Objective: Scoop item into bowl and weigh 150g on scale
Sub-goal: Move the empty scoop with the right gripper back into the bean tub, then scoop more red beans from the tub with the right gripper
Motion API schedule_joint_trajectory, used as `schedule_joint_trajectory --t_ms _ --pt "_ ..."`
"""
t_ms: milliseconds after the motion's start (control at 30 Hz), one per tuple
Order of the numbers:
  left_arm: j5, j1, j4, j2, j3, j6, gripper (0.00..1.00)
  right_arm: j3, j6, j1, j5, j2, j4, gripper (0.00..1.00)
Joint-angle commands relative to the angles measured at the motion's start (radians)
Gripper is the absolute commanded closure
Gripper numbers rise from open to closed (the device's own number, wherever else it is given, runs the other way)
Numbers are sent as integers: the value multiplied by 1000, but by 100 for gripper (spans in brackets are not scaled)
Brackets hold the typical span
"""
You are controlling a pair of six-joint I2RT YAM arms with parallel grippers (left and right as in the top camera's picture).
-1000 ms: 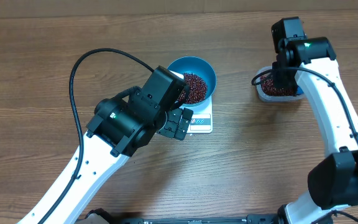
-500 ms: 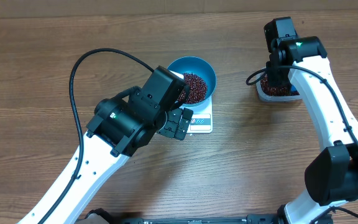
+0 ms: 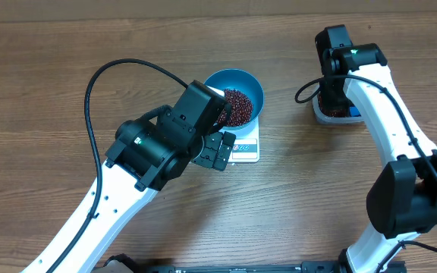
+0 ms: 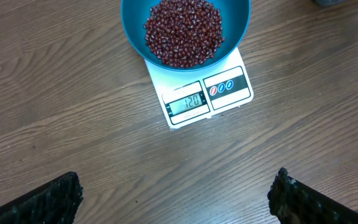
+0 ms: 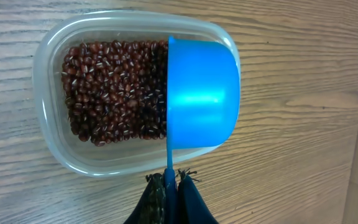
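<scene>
Wooden bench (image 3: 67,68), grain running left-right. Left end effector (image 4: 176,200) hangs above the bench near the scale, fingers spread wide apart, nothing between them. Right end effector (image 5: 169,182), far right over the tub, has its fingers pressed together, clamped on the thin handle of the scoop. Bowl (image 3: 243,80): round, deep, teal-blue, smooth inside, sitting upright on the far part of the scale, mid-bench. Scale (image 4: 232,87): flat, white, square, slightly skewed in the left wrist view; its display (image 4: 186,102) and button panel lie along the near edge, uncovered by the bowl. Digits are lit, starting one-two; last digit not clear. Tub (image 5: 48,124): clear plastic, rounded rectangle, long axis left-right in the right wrist view, standing well apart from the bowl, to the right of it. Scoop (image 5: 201,93): bright blue, cup turned on its side over the right part of the tub, rim edge-on with the mouth facing left toward the tub's contents; handle runs straight back to the clamped fingers. Beans (image 4: 182,31): tiny, dark red-brown with pale flecks, a loose grainy heap low in the bowl; more of the same fill the left part of the tub.
</scene>
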Motion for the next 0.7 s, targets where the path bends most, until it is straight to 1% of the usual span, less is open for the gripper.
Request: schedule_joint_trajectory --t_ms 0,267,467,667 --pt "-6 2 -2 1 20 19 1 -4 -6 -1 -80 24 -2 96" --pt "-6 2 -2 1 20 19 0 -3 -8 -1 -226 24 15 96" --pt "-6 2 -2 1 20 19 0 5 -3 -2 -231 21 13 96" --pt "-6 2 -2 1 20 19 0 38 -5 -29 -328 -17 29 96"
